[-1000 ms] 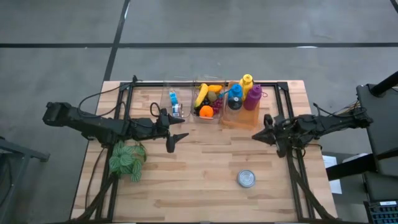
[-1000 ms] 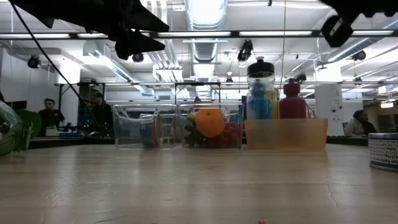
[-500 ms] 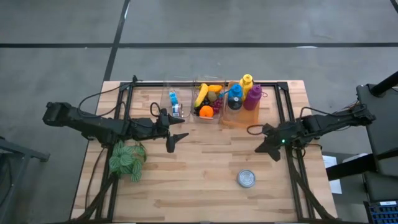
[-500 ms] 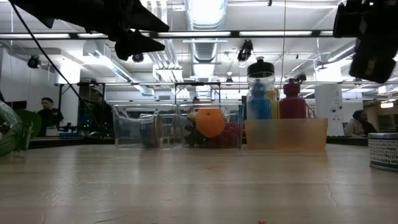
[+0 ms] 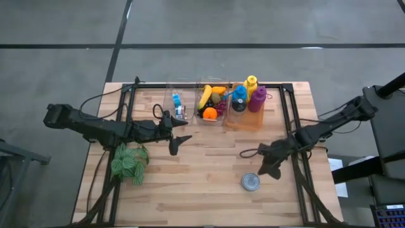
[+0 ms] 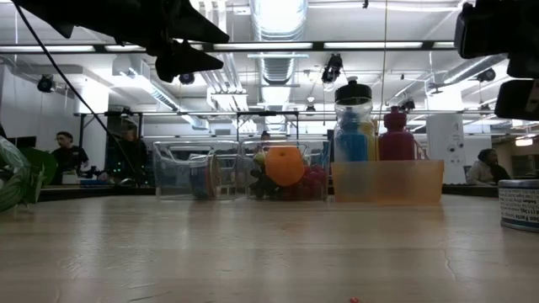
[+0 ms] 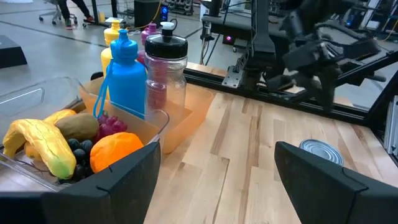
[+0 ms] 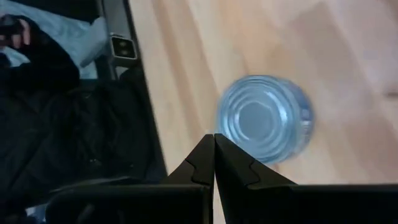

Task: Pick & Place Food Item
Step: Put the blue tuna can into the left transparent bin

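Observation:
A silver tin can [image 5: 251,182] stands upright on its base on the wooden table, near the front right; it also shows as the can [image 8: 264,118] and the can [image 7: 320,150]. My right gripper [image 5: 264,170] hovers shut just beyond the can's far right side, tipped downward, touching nothing. A clear bin [image 5: 212,103] at the back holds a banana, an orange [image 7: 115,149] and grapes. My left gripper [image 5: 174,142] waits open in the air left of centre, facing the bins, with nothing between its fingers.
An orange tray [image 5: 247,117] with several drink bottles stands at the back, right of the fruit bin. A second clear bin [image 5: 176,105] stands left of it. A potted plant [image 5: 130,161] sits at the left. Black frame rails run along both table sides.
My right gripper has swung from beside the orange tray toward the table's near edge and downward, nearing the can. It has rolled and tipped its fingers down while staying shut. The can and bins have not moved.

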